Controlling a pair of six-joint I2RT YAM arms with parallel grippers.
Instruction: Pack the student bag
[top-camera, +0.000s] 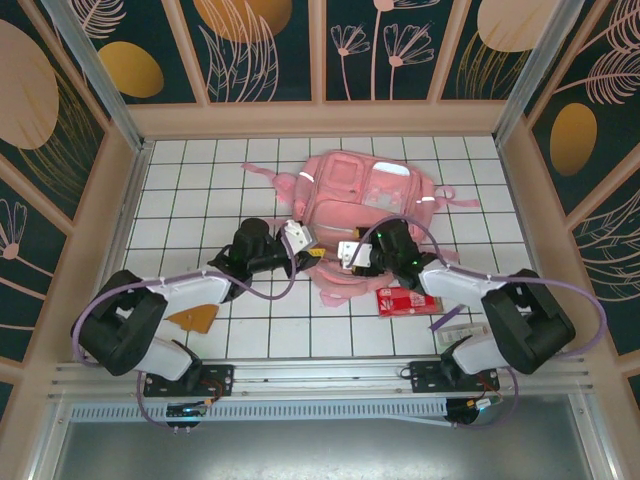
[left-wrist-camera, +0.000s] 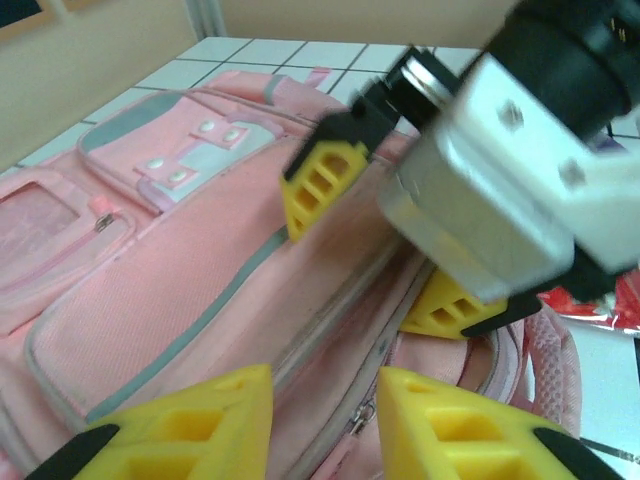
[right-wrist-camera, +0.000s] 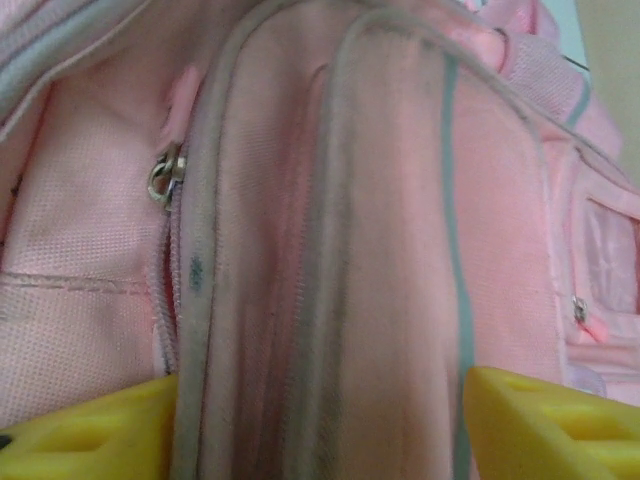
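Left gripper, from above: the left gripper (top-camera: 298, 238) sits at the near-left edge of the bag (top-camera: 365, 190), pointing toward the other arm.
Right gripper, from above: the right gripper (top-camera: 350, 252) faces it across the bag's near edge, and the two are close but apart.
Bag, from above: it lies flat in the middle of the tiled table (top-camera: 200, 180), pockets up and straps loose.
Loose items, from above: a red packet (top-camera: 398, 300) lies just beside the bag's near edge, by the right arm. A flat brown piece (top-camera: 195, 318) lies by the left arm, well apart from the bag.
Left gripper, left wrist camera: the left gripper (left-wrist-camera: 325, 385) has its jaws parted a little with nothing between them. Pink fabric and a zip line run under the gap.
Right gripper, left wrist camera: the right gripper (left-wrist-camera: 355, 265) has its yellow fingers spread wide over a ridge of the bag (left-wrist-camera: 150, 280).
Right gripper, right wrist camera: the right gripper (right-wrist-camera: 320, 420) has one finger on each side of a thick fold of the bag (right-wrist-camera: 400, 200), and fabric fills the gap. I cannot tell whether it pinches the fold or only straddles it.
Zip pull, right wrist camera: a metal zip pull (right-wrist-camera: 165, 178) sits just left of that fold.
Step in hand: this looks like getting the bag open, with both grippers working its near edge. With the items lying outside, packing looks barely begun.
Next move: probably one gripper must hold the fabric firmly while the other catches the small zip pull. The soft cloth is likely to bunch, so the grip needs to be close to the zip.
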